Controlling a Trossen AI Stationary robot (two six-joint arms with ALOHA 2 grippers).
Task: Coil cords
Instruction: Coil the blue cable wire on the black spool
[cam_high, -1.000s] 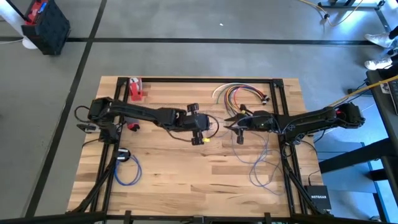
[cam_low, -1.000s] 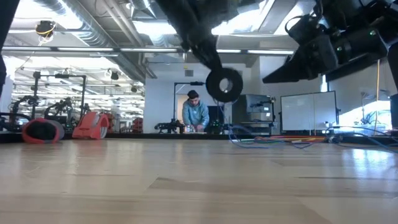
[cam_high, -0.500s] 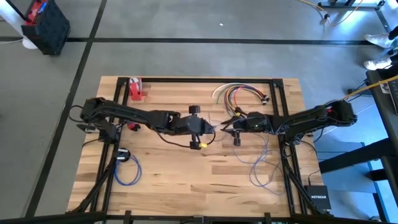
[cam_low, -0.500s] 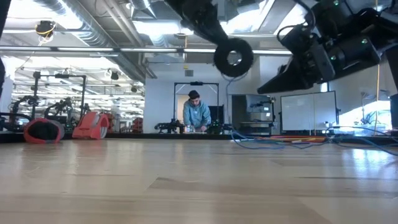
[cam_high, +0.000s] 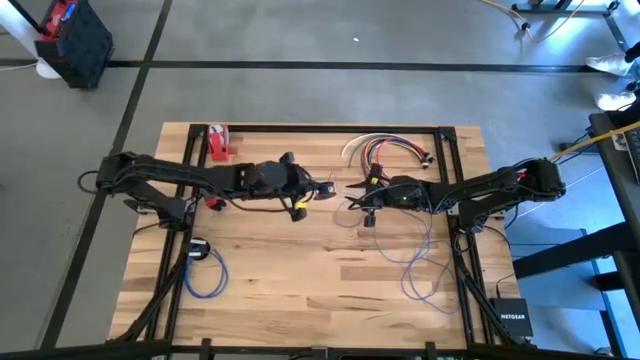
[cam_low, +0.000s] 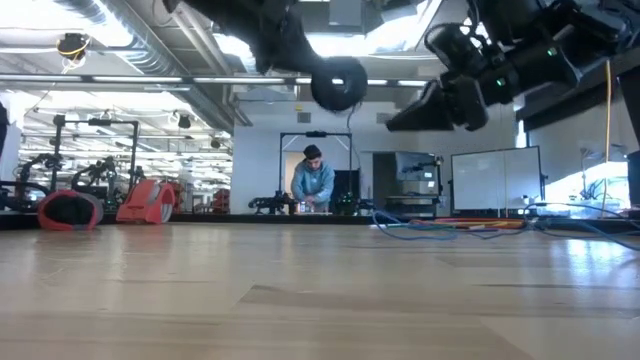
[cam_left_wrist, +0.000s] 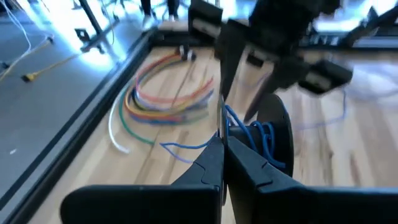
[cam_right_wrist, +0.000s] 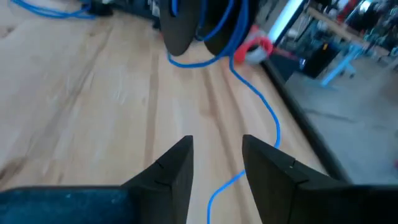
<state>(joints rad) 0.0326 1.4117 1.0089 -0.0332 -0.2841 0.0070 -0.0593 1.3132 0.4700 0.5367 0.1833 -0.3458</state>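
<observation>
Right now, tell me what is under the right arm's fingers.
Under the open fingers lies bare wooden table, with the blue cord running across it and up to the left arm's shut fingers ahead. What lies directly beneath the wrist is hidden.

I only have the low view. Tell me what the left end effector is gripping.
Observer: The left end effector is shut, with the rim of the blue cord's black spool pinched at its tips.
Operator: Report the right one.
Observer: The right end effector is open, with nothing between its fingers. The blue cord runs over the wood beneath it.
Operator: Find me any cord already coiled.
Observer: A second blue cord lies in a small coil on the table near the left arm's base, apart from both arms' end effectors.
</observation>
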